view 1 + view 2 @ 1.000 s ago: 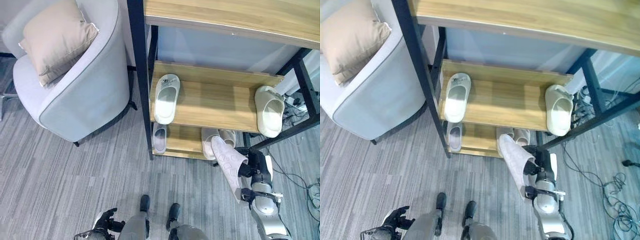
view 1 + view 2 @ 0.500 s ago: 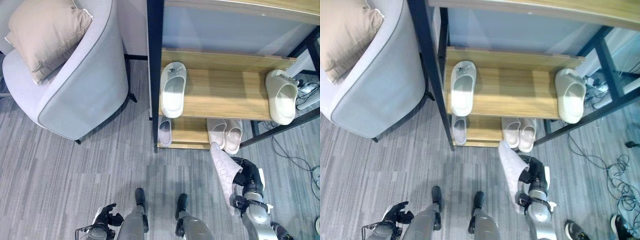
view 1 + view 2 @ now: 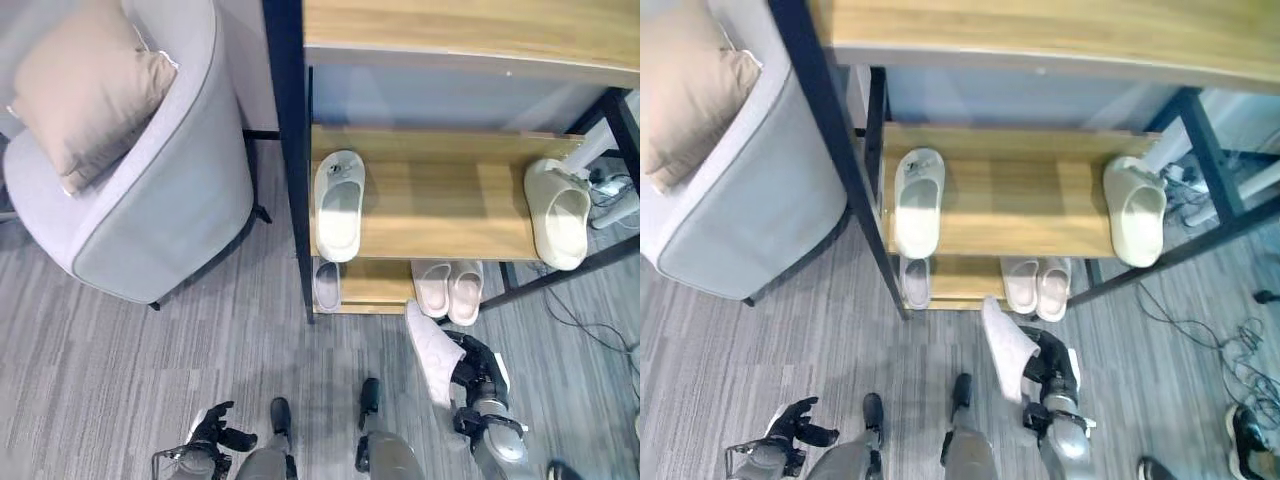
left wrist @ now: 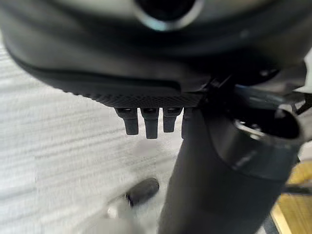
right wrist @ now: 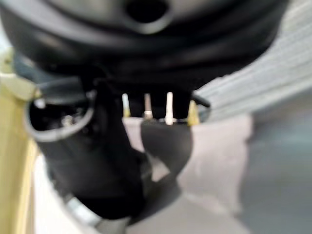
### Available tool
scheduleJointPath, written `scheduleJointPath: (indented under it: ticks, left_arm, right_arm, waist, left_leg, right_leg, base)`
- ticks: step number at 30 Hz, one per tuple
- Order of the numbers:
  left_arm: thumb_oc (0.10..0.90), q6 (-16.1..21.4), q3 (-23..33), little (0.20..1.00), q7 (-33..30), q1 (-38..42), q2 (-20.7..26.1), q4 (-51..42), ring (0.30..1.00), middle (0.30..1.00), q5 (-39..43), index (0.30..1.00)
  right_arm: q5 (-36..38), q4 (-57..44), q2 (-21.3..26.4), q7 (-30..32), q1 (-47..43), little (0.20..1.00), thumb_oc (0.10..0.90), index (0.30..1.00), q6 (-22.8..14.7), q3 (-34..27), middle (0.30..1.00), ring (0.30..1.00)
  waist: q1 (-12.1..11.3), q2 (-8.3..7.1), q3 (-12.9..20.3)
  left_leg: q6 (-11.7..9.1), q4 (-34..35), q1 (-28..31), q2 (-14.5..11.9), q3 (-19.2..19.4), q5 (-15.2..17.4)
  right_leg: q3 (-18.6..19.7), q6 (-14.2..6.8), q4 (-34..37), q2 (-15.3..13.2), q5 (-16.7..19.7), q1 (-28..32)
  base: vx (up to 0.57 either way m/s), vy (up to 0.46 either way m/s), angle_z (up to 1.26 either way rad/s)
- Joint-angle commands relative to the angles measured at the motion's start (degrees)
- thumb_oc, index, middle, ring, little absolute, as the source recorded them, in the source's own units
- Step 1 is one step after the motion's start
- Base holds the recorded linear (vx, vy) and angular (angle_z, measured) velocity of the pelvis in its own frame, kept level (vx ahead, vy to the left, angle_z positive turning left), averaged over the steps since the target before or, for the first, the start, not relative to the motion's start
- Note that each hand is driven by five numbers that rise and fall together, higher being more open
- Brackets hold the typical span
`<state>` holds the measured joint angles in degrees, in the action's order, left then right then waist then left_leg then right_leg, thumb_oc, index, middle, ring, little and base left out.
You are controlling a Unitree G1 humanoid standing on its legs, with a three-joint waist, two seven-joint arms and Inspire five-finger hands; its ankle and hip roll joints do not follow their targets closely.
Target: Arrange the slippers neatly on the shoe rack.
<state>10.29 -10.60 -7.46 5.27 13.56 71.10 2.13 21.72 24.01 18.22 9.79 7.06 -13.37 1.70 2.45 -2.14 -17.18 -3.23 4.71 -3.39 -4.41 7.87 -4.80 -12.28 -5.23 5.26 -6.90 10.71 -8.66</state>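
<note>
The shoe rack [image 3: 440,200] has wooden shelves in a black frame. On its middle shelf a white slipper [image 3: 340,205] lies at the left and a cream slipper [image 3: 558,212] at the right end. The lower shelf holds a small grey slipper [image 3: 327,285] and a pale pink pair [image 3: 448,290] side by side. My right hand [image 3: 472,368] is shut on a white slipper [image 3: 432,350], held on its side and tilted over the floor just in front of the lower shelf. My left hand [image 3: 215,435] hangs low at my left side, fingers relaxed, holding nothing.
A grey armchair [image 3: 150,190] with a beige cushion [image 3: 85,95] stands left of the rack, close to its black post [image 3: 290,150]. Cables [image 3: 1230,340] lie on the grey floor right of the rack. A dark shoe [image 3: 1248,440] shows at the far right.
The camera has shifted. My right hand has drawn the white slipper back from the lower shelf's front, towards me and lower. The slippers on the shelves have not moved.
</note>
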Motion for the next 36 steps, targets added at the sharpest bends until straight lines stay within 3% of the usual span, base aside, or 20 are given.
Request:
scheduleJointPath:
  ticks: [1,4,6,7,8,9,11,20,28,36]
  left_arm:
    - [0.8,1.89,-2.57,0.9,-0.34,0.25,0.29,-0.94,0.9,0.9,0.01,0.9]
    - [0.8,2.69,-5.32,0.9,-1.62,1.57,-0.29,-4.89,0.9,0.9,1.77,0.9]
    - [0.8,2.84,-5.8,0.9,-1.9,2.05,-0.53,-5.2,0.9,0.9,2.26,0.9]
    - [0.8,2.67,-6.74,0.9,-1.65,2.5,-0.33,-5.89,0.9,0.9,1.95,0.9]
    - [0.8,2.66,-6.73,0.9,-1.65,2.51,-0.33,-5.89,0.9,0.9,1.96,0.9]
    - [0.8,2.96,-7.09,0.9,-1.94,2.5,-0.26,-6.07,0.9,0.9,1.65,0.9]
    - [0.8,2.87,-7.13,0.9,-1.97,2.95,-0.41,-4.74,0.9,0.9,1.57,0.9]
    - [0.8,1.98,-3.22,0.9,-2.48,3.27,0.84,-0.4,0.9,0.9,3.43,0.9]
    - [0.8,2.14,-5.7,0.9,-3.33,5.87,1.41,-1.16,0.9,0.9,3.72,0.9]
    - [0.8,2.28,-8.2,0.9,-4.56,8.02,1.98,-2.88,0.9,0.9,4.85,0.9]
  right_arm:
    - [2.59,-5.09,4.09,-0.93,-0.65,0.3,0.4,0.3,-5.66,-4.39,0.3,0.3]
    - [3.34,-3.93,5.38,-0.07,-2.83,0.3,0.4,0.3,-6.13,-3.64,0.3,0.3]
    - [3.51,-3.31,5.33,0.39,-3.85,0.3,0.4,0.3,-6.13,-3.34,0.3,0.3]
    - [3.38,-2.64,5.23,0.89,-4.53,0.3,0.4,0.3,-6.08,-2.93,0.3,0.3]
    - [3.39,-2.62,5.23,0.89,-4.56,0.3,0.4,0.3,-6.1,-2.92,0.3,0.3]
    - [3.85,-1.47,4.8,0.56,-5.96,0.3,0.4,0.3,-5.94,-1.84,0.3,0.3]
    - [4.12,-1.24,4.43,0.17,-6.77,0.3,0.4,0.3,-5.93,-0.9,0.3,0.3]
    - [6.36,0.65,1.87,-0.86,-6.9,0.3,0.4,0.3,-5.08,1.08,0.3,0.3]
    - [8.27,3.63,2.87,3.16,-14.71,0.3,0.4,0.3,-6.09,-0.25,0.3,0.3]
    - [8.12,4.55,7.37,6.92,-23.03,0.3,0.4,0.3,-6.13,0.05,0.3,0.3]
  waist:
    - [-0.66,-1.15,2.7]
    - [-1.8,-1.6,-0.4]
    - [-1.99,-1.43,-0.84]
    - [-2.48,-0.74,-1.48]
    - [-2.45,-0.77,-1.48]
    - [-3.18,-0.27,-1.07]
    - [-3.31,-0.3,-0.99]
    - [-3.82,-0.85,-1.95]
    - [-4.62,0.76,-6.05]
    - [-5.57,2.39,-8.56]
  left_leg:
    - [-0.91,-9.35,-2.56,-3.1,-2.19,7.97]
    - [-1.02,-19.35,-10.02,-4.23,-4.02,6.97]
    - [-0.72,-18.59,-11.95,-3.3,-4.56,7.08]
    - [-0.44,-16.06,-13.39,-2.52,-4.65,4.76]
    - [-0.44,-15.92,-13.34,-2.47,-4.66,4.67]
    - [-0.46,-10.03,-12.0,-2.8,-5.23,3.84]
    - [0.16,-10.36,-13.43,-1.21,-6.99,3.81]
    - [1.28,-11.58,-14.13,0.09,-5.7,4.83]
    - [1.84,-19.06,-21.35,1.95,-6.55,7.3]
    - [2.7,-36.55,-33.42,1.24,-7.39,14.21]
  right_leg:
    - [-0.15,-0.69,-7.25,0.65,-9.52,-1.73]
    - [-2.5,1.46,-8.72,1.03,-12.21,-0.58]
    - [-2.9,1.36,-9.23,0.98,-12.67,-0.85]
    - [-3.44,1.37,-10.26,1.48,-13.02,-1.08]
    - [-3.46,1.36,-10.32,1.43,-13.06,-1.11]
    - [-2.45,1.28,-13.02,1.85,-13.79,-2.97]
    - [-1.72,1.23,-14.54,1.39,-14.17,-4.48]
    - [-0.8,1.02,-16.51,-0.21,-14.13,-6.68]
    - [-0.76,0.97,-24.4,-2.25,-15.91,-13.77]
    - [0.95,2.12,-41.21,-3.55,-23.28,-25.39]
  base:
    - [0.06,-0.268,0.19]
    - [-0.03,-0.239,0.33]
    - [-0.01,-0.069,0.36]
    - [0.0,-0.014,0.37]
    - [0.05,0.065,0.24]
    - [0.07,0.087,0.14]
    - [0.05,0.104,-0.1]
    - [0.03,0.09,-0.1]
    - [-0.06,0.049,0.05]
    - [-0.03,-0.003,0.05]
